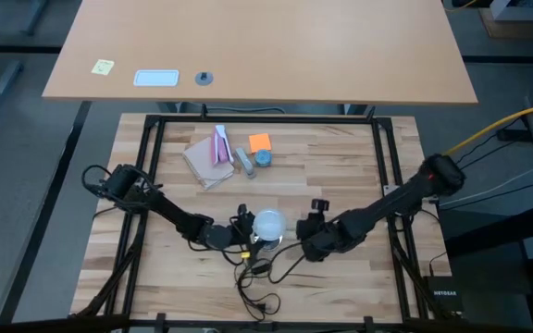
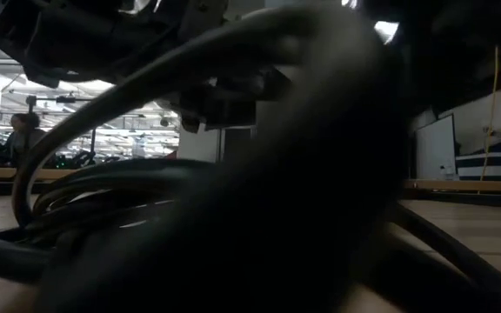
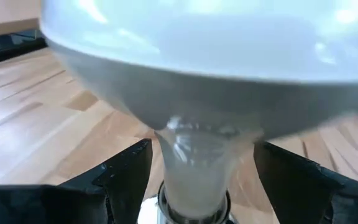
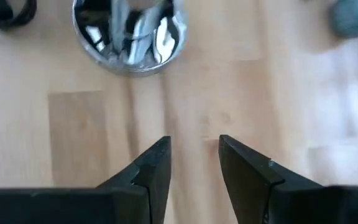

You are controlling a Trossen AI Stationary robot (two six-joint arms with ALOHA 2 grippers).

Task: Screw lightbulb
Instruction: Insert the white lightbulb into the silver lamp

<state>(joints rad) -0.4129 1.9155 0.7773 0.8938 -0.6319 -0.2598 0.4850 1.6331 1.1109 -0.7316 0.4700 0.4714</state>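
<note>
The frosted white lightbulb stands upright near the middle of the table's near half, globe up. In the left wrist view its globe tapers to a pale neck with a silver ring below. My left gripper comes level from the left. It is open, with one finger on each side of the neck. My right gripper is just right of the bulb. Its fingers are a little apart over bare wood, with nothing between them. My left gripper's fingers flank the bulb's neck, level, from the table's left. A narrow gap shows on each side of the neck. The frame's edge cuts off what lies lower, so I cannot tell whether the gripper touches the bulb or what it stands in.
A thin black cord loops toward the near edge. An orange block, a blue-grey round piece and pink and tan packets lie farther back. A shiny silver round cup lies ahead of my right fingers. Dark cables fill the low view.
</note>
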